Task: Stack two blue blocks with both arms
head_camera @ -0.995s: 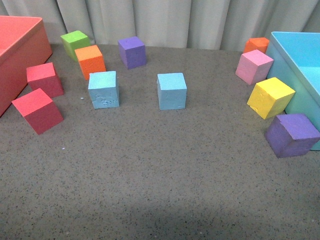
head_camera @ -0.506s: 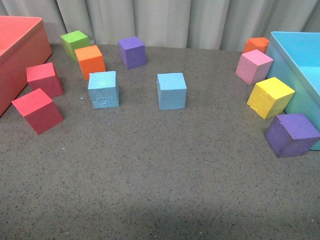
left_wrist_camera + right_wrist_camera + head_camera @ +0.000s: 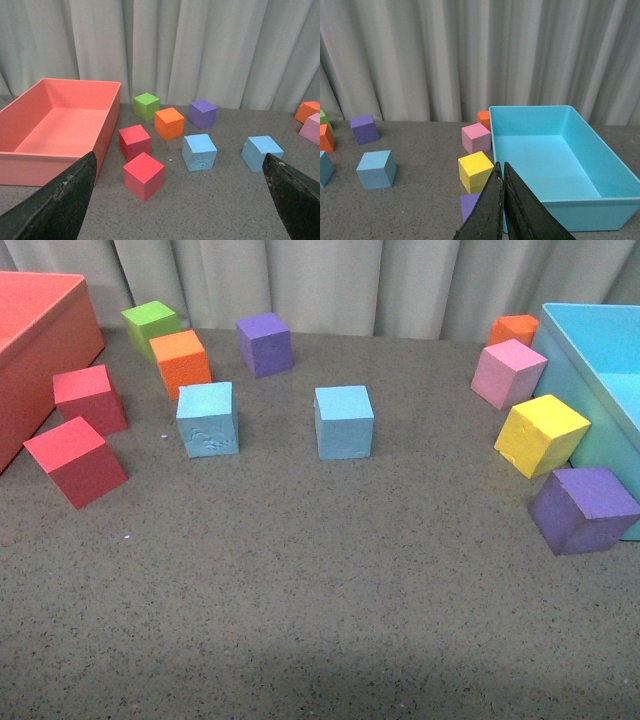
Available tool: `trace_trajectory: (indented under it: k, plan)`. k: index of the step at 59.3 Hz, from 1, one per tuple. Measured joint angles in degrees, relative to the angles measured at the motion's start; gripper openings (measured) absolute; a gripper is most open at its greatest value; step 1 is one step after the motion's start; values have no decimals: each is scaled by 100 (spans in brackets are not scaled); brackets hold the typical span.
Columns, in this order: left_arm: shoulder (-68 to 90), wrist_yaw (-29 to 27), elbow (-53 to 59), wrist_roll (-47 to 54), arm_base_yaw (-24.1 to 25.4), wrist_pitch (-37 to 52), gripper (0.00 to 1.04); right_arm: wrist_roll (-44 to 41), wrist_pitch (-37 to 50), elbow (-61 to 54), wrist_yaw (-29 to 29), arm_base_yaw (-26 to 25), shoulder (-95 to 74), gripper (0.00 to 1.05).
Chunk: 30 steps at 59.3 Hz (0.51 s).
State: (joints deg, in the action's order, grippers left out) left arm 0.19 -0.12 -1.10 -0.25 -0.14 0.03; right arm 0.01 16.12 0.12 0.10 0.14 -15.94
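Note:
Two pale blue blocks stand apart on the grey table. The scuffed blue block [image 3: 207, 418] is left of the smooth blue block [image 3: 344, 422]. Both show in the left wrist view, scuffed [image 3: 199, 152] and smooth [image 3: 261, 152]. The smooth one also shows in the right wrist view [image 3: 376, 169], and the scuffed one only at the picture's edge [image 3: 325, 168]. My left gripper [image 3: 180, 197] is open and empty, well short of the blocks. My right gripper [image 3: 501, 170] is shut and empty, near the cyan box. Neither arm shows in the front view.
A red box [image 3: 40, 340] stands at the far left, a cyan box [image 3: 600, 380] at the far right. Two red cubes [image 3: 76, 460], a green [image 3: 150, 326], an orange [image 3: 180, 362] and a purple cube [image 3: 265, 343] lie around the scuffed block. Pink [image 3: 508, 372], yellow [image 3: 540, 434], purple [image 3: 583, 509] and orange cubes lie by the cyan box.

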Motion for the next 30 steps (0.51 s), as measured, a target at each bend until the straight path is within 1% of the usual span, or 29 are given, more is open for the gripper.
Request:
trace_trajectory:
  k: [23,25,27,30]
  plan:
    - [0,-2,0,0,0,0,98,0,-586,0,0,0,588,1]
    - [0,0,0,0,0,0,98,0,-745,4,-2,0,734,1]
    - [0,0,0,0,0,0,98,0,-1196,7,-2,0,1045,1]
    - [0,-4,0,0,0,0,98,0,-1550,4,-15,0,1368,1]
